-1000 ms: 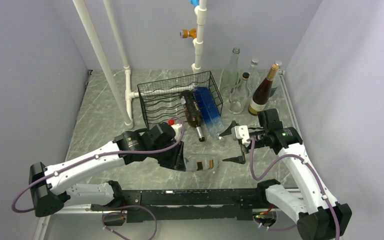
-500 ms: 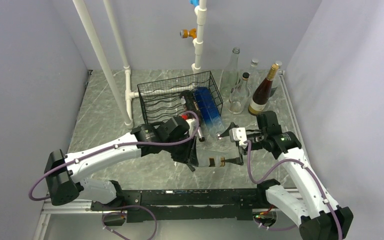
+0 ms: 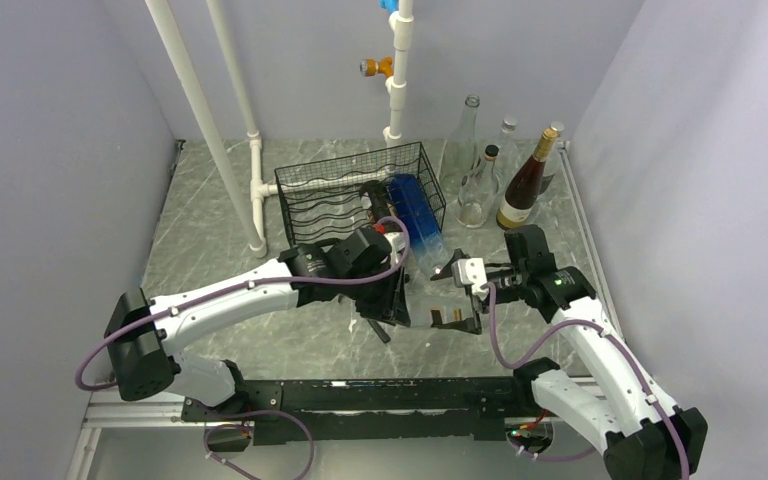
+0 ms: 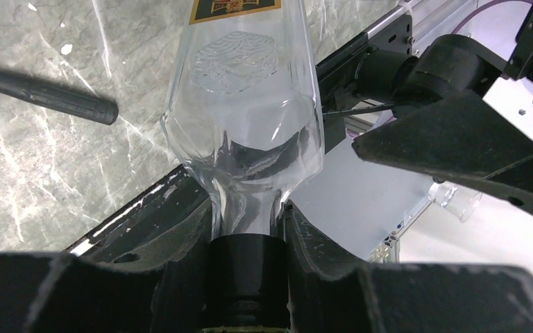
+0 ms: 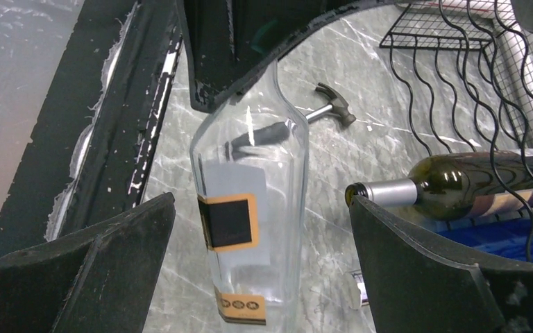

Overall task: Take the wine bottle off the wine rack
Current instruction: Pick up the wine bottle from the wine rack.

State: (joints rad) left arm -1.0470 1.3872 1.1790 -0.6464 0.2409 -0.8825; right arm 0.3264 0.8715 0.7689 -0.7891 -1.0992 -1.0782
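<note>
The black wire wine rack (image 3: 345, 195) stands at the table's middle back. It holds a dark wine bottle (image 5: 472, 177) and a blue bottle (image 3: 415, 215), both lying down. My left gripper (image 3: 392, 305) is in front of the rack, shut on the black-capped neck (image 4: 246, 277) of a clear bottle (image 4: 246, 90) with an orange and black label. My right gripper (image 5: 260, 201) is open, its fingers (image 5: 111, 263) either side of that clear bottle's body (image 5: 250, 208), apart from the glass.
Several bottles stand at the back right, among them an amber one with a gold cap (image 3: 523, 185) and a clear one (image 3: 475, 190). White pipes (image 3: 200, 120) rise left of the rack. A hammer (image 5: 333, 104) lies on the marble table (image 3: 210, 230) under my left arm.
My left arm has swung right and toward the rack with the clear bottle, keeping it at about the same height. My right gripper has barely moved and now straddles the bottle.
</note>
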